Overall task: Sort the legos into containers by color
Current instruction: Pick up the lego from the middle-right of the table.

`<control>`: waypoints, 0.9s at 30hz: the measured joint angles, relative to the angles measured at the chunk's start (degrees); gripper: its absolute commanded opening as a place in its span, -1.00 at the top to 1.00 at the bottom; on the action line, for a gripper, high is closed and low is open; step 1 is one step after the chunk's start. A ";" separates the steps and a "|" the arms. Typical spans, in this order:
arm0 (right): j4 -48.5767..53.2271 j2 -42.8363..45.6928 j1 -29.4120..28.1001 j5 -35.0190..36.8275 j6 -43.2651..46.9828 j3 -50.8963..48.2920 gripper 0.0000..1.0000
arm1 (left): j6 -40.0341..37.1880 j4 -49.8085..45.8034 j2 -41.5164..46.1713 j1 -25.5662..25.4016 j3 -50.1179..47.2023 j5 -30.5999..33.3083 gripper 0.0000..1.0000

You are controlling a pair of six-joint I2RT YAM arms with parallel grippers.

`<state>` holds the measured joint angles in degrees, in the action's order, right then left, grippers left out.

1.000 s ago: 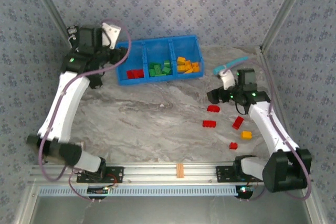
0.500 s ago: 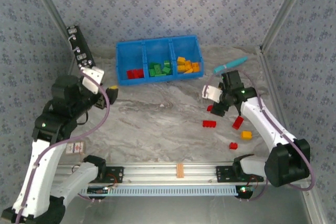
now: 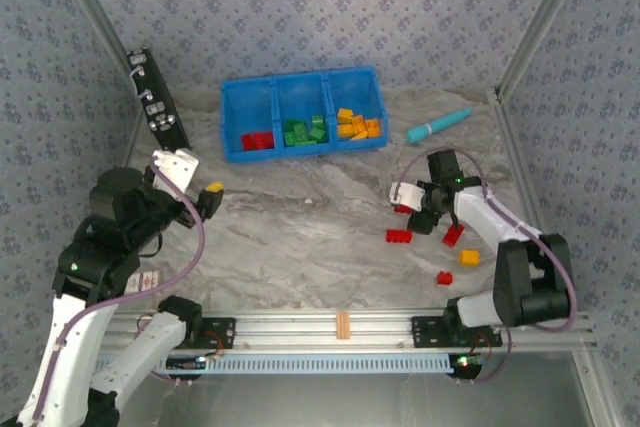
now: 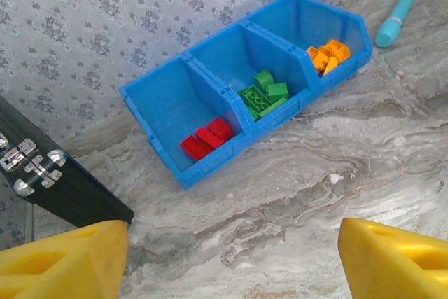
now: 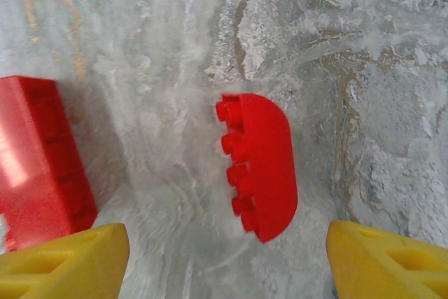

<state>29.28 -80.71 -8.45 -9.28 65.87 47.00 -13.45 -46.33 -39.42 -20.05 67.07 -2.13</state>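
Yellow-tipped and spread apart, the right pincer (image 5: 225, 257) hangs over a rounded red lego (image 5: 260, 166) on the marbled bench (image 5: 140, 33), a red brick (image 5: 42, 152) just beside it, while the left pincer (image 4: 227, 257), apart and empty, faces the blue bin (image 4: 164, 106) whose three compartments hold red legos (image 4: 208, 138), green legos (image 4: 264, 96) and orange legos (image 4: 327, 55).

The right pincer (image 5: 224, 264) has yellow fingertips (image 5: 63, 260); between them lies a glossy red rounded plastic studded brick (image 5: 260, 166) on the grey-white marbled tabletop (image 5: 140, 33) with tan veins. Ahead of the left pincer (image 4: 231, 260), a bright blue plastic three-compartment bin (image 4: 217, 162) holds red bricks (image 4: 208, 138), green bricks (image 4: 264, 96) and orange bricks (image 4: 327, 54). Behind it stands a pale grey floral-patterned wall (image 4: 105, 19).
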 measured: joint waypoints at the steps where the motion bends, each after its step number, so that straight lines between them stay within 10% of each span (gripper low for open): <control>1: -0.17 -1.62 0.22 -0.48 0.11 0.79 -0.51 | -0.24 0.00 0.00 0.00 -0.07 0.00 -0.58; 27: -0.22 -17.75 3.23 -4.66 2.86 9.27 -0.01 | -4.57 2.89 0.00 -2.21 -3.72 0.00 -0.63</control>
<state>29.06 -98.45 -5.21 -13.93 68.73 56.27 -18.02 -43.44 -39.42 -22.26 63.35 -2.13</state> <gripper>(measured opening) 0.533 0.815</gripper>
